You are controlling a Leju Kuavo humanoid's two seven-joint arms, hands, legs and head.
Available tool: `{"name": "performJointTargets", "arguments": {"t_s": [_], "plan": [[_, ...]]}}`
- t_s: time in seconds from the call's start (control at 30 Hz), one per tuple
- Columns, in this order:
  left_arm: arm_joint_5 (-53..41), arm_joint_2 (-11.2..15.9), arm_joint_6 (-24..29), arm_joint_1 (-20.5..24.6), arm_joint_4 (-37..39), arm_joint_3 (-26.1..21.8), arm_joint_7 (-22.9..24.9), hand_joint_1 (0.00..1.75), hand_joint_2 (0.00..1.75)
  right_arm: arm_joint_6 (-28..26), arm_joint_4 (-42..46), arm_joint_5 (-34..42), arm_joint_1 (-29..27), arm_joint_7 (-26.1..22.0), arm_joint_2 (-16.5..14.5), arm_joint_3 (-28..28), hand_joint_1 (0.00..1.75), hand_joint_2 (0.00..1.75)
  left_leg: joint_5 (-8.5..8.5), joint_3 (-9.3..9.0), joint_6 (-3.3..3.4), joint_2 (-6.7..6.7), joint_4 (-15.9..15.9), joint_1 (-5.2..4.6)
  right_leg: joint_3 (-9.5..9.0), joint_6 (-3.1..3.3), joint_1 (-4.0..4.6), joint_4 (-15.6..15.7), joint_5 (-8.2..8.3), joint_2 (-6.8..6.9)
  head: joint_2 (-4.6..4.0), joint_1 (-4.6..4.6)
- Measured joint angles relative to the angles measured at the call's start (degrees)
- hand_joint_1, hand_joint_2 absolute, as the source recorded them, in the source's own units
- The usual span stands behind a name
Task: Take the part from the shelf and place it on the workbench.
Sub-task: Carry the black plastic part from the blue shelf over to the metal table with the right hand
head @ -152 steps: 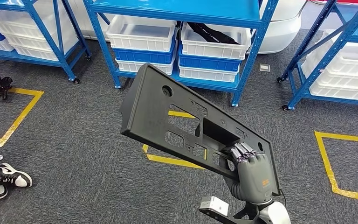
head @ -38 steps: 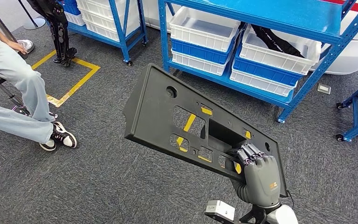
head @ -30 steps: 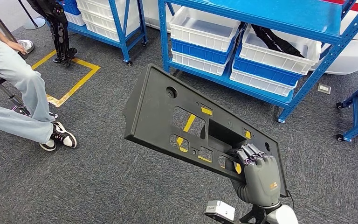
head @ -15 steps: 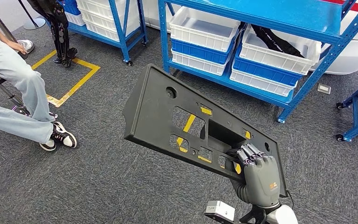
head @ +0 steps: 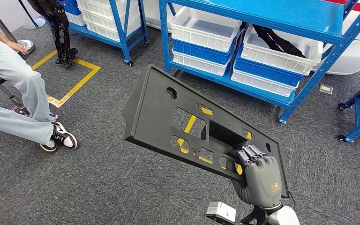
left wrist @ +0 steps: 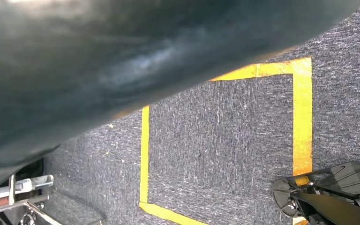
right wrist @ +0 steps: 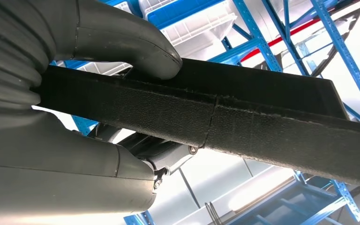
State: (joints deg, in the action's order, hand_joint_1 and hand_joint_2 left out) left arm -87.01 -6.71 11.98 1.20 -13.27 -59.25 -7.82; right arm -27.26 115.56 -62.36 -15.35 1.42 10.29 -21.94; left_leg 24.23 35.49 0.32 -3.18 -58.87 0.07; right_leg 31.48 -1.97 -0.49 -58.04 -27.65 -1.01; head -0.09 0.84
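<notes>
Gripping dark part (head: 168, 117) w/ right hand (head: 261, 177), tilted.

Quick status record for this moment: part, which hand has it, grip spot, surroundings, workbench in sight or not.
part: dark panel with cutouts, off the shelf, carried tilted over the carpet
holder: right hand
grip: fingers hooked through a cutout at its near end; thumb pressing on the edge
left hand: cannot tell its state
surroundings: blue shelf with white bins ahead; seated person on the left
workbench: none seen
</notes>
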Motion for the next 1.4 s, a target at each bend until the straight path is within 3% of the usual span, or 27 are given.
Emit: {"name": "performJointTargets", "arguments": {"t_s": [0.33, 0.57, 0.63, 0.7, 0.77, 0.8, 0.83, 0.87, 0.93, 0.97, 1.03, 1.1, 1.13, 1.17, 1.23, 1.3, 1.33, 1.37, 1.4], "plan": [[-0.11, 0.00, 0.00, 0.01, 0.00, -0.04, 0.00, 0.00, 0.00, -0.07, 0.00, -0.20, 0.00, -0.35, 0.00, 0.00, 1.75, 1.75, 0.00, 0.00, 0.00, 0.00, -0.01, 0.00, -0.01, 0.00, -0.01, 0.01, 0.00, 0.00, 0.00, -0.01], [-0.20, 0.24, 0.00, 0.03, 0.00, -0.16, -0.07, 0.00, 0.00, -0.09, -0.17, -0.20, 0.05, -0.55, -0.04, -0.02, 1.75, 1.75, 0.08, 0.14, 0.78, -0.03, -0.11, -0.44, -0.61, -0.41, -0.35, 0.29, 0.18, 0.09, 0.00, 0.03], [-0.29, 0.21, 0.00, 0.06, 0.00, -0.20, -0.07, 0.00, 0.00, -0.09, -0.18, -0.20, 0.08, -0.58, -0.04, -0.02, 1.75, 1.75, -0.39, -0.23, 1.24, -0.09, 0.79, -0.03, -0.29, -0.56, -0.34, -0.42, -0.34, 0.26, 0.00, -0.04], [-0.37, 0.19, 0.00, 0.11, 0.00, -0.26, -0.07, 0.00, 0.00, -0.10, -0.20, -0.16, 0.18, -0.60, -0.07, -0.03, 1.75, 1.75, -0.91, -0.47, 1.66, -0.22, 1.55, 0.51, 1.77, -0.34, -0.40, -4.78, -2.76, 0.39, 0.00, -0.27], [-0.37, 0.21, -0.02, 0.14, 0.00, -0.36, -0.07, 0.00, 0.00, -0.13, -0.28, -0.08, 0.24, -0.61, -0.08, -0.04, 1.75, 1.75, -1.11, -0.16, 1.70, -0.57, 1.60, 0.66, 5.18, -0.19, -0.62, -11.95, -6.00, 0.41, 0.00, -0.40], [-0.37, 0.21, -0.06, 0.14, 0.01, -0.41, -0.07, 0.00, 0.00, -0.13, -0.35, -0.05, 0.21, -0.61, -0.07, -0.04, 1.75, 1.75, -1.21, 0.03, 1.54, -0.87, 1.59, 0.73, 6.31, -0.42, -0.82, -14.43, -6.84, 0.42, 0.00, -0.39], [-0.37, 0.20, -0.10, 0.13, 0.01, -0.45, -0.07, 0.00, 0.00, -0.12, -0.43, -0.03, 0.18, -0.61, -0.07, -0.04, 1.75, 1.75, -1.34, 0.20, 1.32, -1.28, 1.56, 0.85, 6.49, -0.92, -1.04, -15.00, -6.86, 0.41, 0.00, -0.37], [-0.37, 0.18, -0.14, 0.13, 0.02, -0.48, -0.07, 0.00, 0.00, -0.12, -0.48, -0.02, 0.17, -0.61, -0.07, -0.04, 1.75, 1.75, -1.50, 0.35, 1.03, -1.79, 1.52, 1.05, 5.41, -1.65, -1.29, -13.16, -5.97, 0.36, 0.00, -0.37], [-0.37, 0.20, -0.15, 0.19, -0.01, -0.51, -0.07, 0.00, 0.00, -0.12, -0.53, -0.01, 0.21, -0.61, -0.07, -0.05, 1.75, 1.75, -1.81, 0.60, 0.19, -3.01, 1.37, 1.43, 1.04, -3.16, -1.91, -5.30, -3.26, -1.06, 0.00, -0.45], [-0.37, 0.24, -0.14, 0.23, -0.03, -0.51, -0.07, 0.00, 0.00, -0.13, -0.57, -0.01, 0.23, -0.61, -0.09, -0.07, 1.75, 1.75, -1.91, 0.73, -0.32, -3.60, 1.26, 1.46, -0.77, -3.31, -2.06, -1.93, -2.22, -2.00, 0.00, -0.57], [-0.37, 0.33, -0.13, 0.19, -0.07, -0.53, -0.07, 0.00, 0.00, -0.14, -0.68, -0.01, 0.24, -0.62, -0.11, -0.09, 1.75, 1.75, -2.17, 0.91, -1.30, -4.57, 1.35, 1.29, -2.02, -2.32, -1.92, 0.42, -1.54, -3.03, 0.00, -0.60], [-0.37, 0.32, -0.13, -0.04, -0.05, -0.59, -0.07, 0.00, 0.00, -0.15, -0.73, -0.01, 0.20, -0.63, -0.11, -0.09, 1.75, 1.75, -2.59, 1.08, -2.04, -5.38, 1.63, 1.48, -2.28, -0.89, -1.67, 0.30, -1.20, -1.66, 0.00, -0.46], [-0.38, 0.31, -0.14, -0.13, -0.04, -0.64, -0.07, 0.00, 0.00, -0.15, -0.74, -0.01, 0.19, -0.63, -0.13, -0.09, 1.75, 1.75, -2.42, 1.34, -2.24, -4.78, 1.25, 1.53, -2.42, -0.40, -1.65, 0.33, -1.00, -0.96, 0.00, -0.47], [-0.38, 0.30, -0.14, -0.15, -0.03, -0.69, -0.07, 0.00, 0.00, -0.15, -0.74, -0.01, 0.16, -0.63, -0.17, -0.09, 1.75, 1.75, -1.52, 2.01, -2.34, -3.29, -0.18, 1.50, -2.54, 0.00, -1.60, 0.37, -0.82, -0.15, 0.00, -0.30], [-0.39, 0.27, -0.14, 0.02, -0.02, -0.75, -0.07, 0.00, 0.00, -0.15, -0.75, 0.01, 0.04, -0.63, -0.24, -0.09, 1.75, 1.75, 2.26, 4.84, -2.21, 0.78, -6.59, 1.21, -2.49, 0.55, -1.19, 0.38, -0.68, 1.45, 0.00, -0.04], [-0.39, 0.26, -0.14, 0.14, -0.02, -0.76, -0.07, 0.00, 0.00, -0.15, -0.77, 0.01, -0.01, -0.63, -0.26, -0.09, 1.75, 1.75, 5.72, 8.11, -1.98, 2.62, -14.23, 1.14, -2.41, 0.81, -0.61, 0.35, -0.77, 3.19, 0.00, 0.06], [-0.39, 0.26, -0.15, 0.12, -0.02, -0.76, -0.07, 0.00, 0.00, -0.15, -0.76, 0.00, 0.00, -0.63, -0.26, -0.10, 1.75, 1.75, 6.09, 8.65, -1.80, 2.87, -15.88, 1.13, -2.44, 0.91, -0.39, 0.35, -0.85, 4.05, 0.00, 0.07], [-0.39, 0.26, -0.15, 0.08, -0.02, -0.76, -0.07, 0.00, 0.00, -0.15, -0.76, 0.00, 0.01, -0.63, -0.27, -0.11, 1.75, 1.75, 5.40, 8.01, -1.55, 3.04, -15.24, 1.10, -2.53, 1.02, -0.23, 0.34, -0.94, 4.87, 0.00, 0.08], [-0.39, 0.27, -0.15, 0.04, -0.02, -0.76, -0.07, 0.00, 0.00, -0.15, -0.76, 0.00, 0.03, -0.63, -0.28, -0.11, 1.75, 1.75, 3.93, 6.28, -1.21, 3.46, -12.45, 0.99, -2.69, 1.14, -0.11, 0.34, -1.05, 5.63, 0.00, 0.08]]}}
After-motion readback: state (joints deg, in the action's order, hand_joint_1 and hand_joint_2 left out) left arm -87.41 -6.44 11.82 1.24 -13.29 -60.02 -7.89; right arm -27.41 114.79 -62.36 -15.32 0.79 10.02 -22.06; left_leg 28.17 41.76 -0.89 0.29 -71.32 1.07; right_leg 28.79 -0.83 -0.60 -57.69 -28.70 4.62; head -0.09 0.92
